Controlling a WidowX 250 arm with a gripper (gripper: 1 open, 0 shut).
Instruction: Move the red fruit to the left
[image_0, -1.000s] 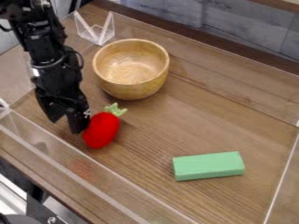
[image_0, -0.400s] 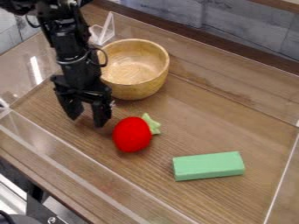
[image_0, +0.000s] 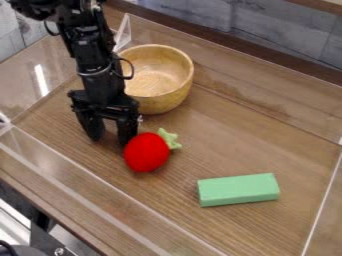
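The red fruit, a small bright red strawberry toy with a green leafy top, lies on its side on the wooden table, in front of the wooden bowl. My gripper hangs point-down just left of and behind the fruit, fingertips close to the table. Its fingers are spread and nothing is between them. The right finger is close beside the fruit; I cannot tell if it touches.
A green rectangular block lies at the front right. A clear plastic wall rims the table's front and sides. A clear stand sits behind the bowl.
The fruit has shifted right from its spot a second ago and turned over. My gripper has moved right after it and lowered slightly, still open.
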